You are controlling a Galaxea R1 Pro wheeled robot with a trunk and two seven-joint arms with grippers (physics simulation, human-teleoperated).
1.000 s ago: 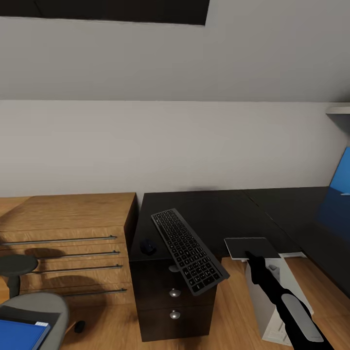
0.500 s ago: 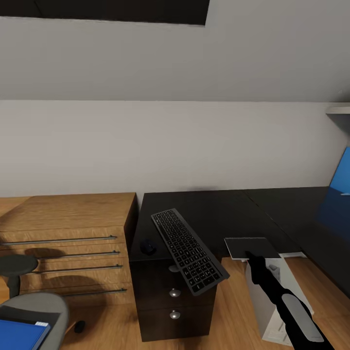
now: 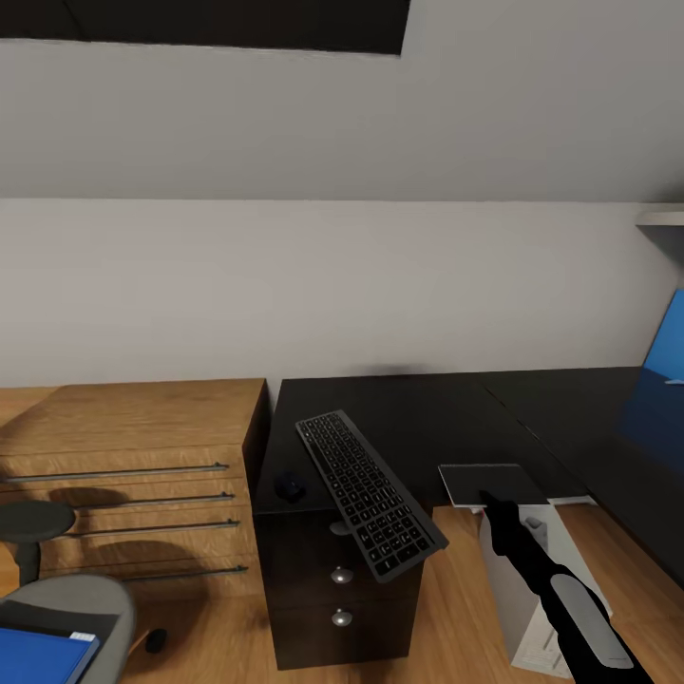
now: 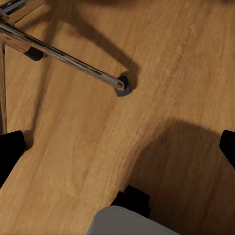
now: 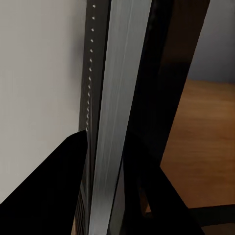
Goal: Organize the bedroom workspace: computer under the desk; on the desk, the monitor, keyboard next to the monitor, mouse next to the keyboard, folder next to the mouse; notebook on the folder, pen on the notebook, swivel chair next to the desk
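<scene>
A grey notebook (image 3: 489, 483) lies at the front edge of the black desk (image 3: 427, 408). My right gripper (image 3: 496, 502) reaches up to its near edge. In the right wrist view the notebook's thin silver edge (image 5: 110, 122) runs between the gripper's (image 5: 105, 166) shut fingers. The keyboard (image 3: 369, 489) lies askew, its near end overhanging the desk front. The mouse (image 3: 290, 486) sits left of it. The white computer (image 3: 527, 594) stands under the desk. A blue folder (image 3: 38, 655) rests on the swivel chair (image 3: 76, 603). My left gripper (image 4: 117, 149) hangs open over the floor.
A light wood drawer chest (image 3: 133, 465) stands left of the desk. The dark drawer unit (image 3: 337, 589) sits under the keyboard. A blue monitor screen (image 3: 665, 347) is at far right. The chair's chrome leg and caster (image 4: 122, 87) cross the wood floor below my left gripper.
The whole head view has shifted down very slightly, so the camera moved. The arms, notebook, keyboard and mouse stay where they were.
</scene>
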